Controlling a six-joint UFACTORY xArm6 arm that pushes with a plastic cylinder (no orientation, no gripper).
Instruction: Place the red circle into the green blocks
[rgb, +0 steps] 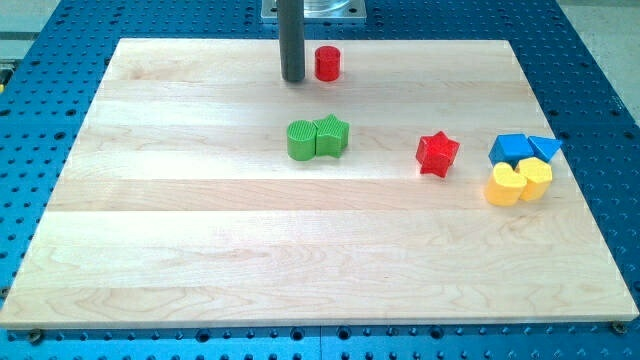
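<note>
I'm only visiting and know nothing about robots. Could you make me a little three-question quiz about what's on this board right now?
1. True or false: the red circle already touches the green blocks.
2. Which lies nearest my tip? A) the red star B) the red circle C) the yellow blocks
3. Fill in: the blue blocks sit at the view's ____ side.

Key
1. False. It lies apart from them, toward the view's top.
2. B. It sits just to the view's right of my tip.
3. Right, just above the yellow blocks.
</note>
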